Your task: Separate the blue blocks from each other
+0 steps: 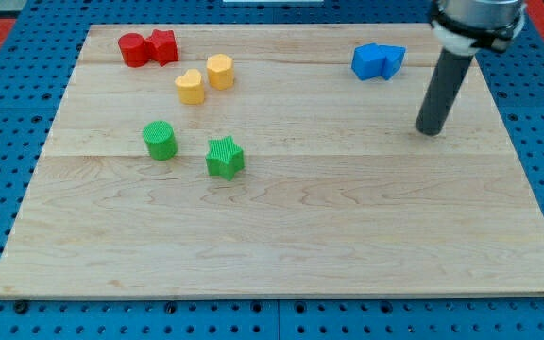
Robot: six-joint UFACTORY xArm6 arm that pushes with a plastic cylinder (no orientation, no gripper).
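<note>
Wooden surface (281,236) sits on a blue pegboard base (17,57). No claw on this rig, so nothing opens, shuts or holds; the arm ends in a dark rod. My tip (429,131) rests on the surface at the view's right, below and right of the blue pair, close but apart from them. Two blue blocks, left one (370,62) and right one (391,57), touch each other near the top right; shapes unclear. Further left: green star (224,158) and green cylinder (160,141), apart. Above them, yellow heart (190,87) and yellow block (220,71) just beside each other. Top left: red cylinder (134,50) touching red star (163,46).
</note>
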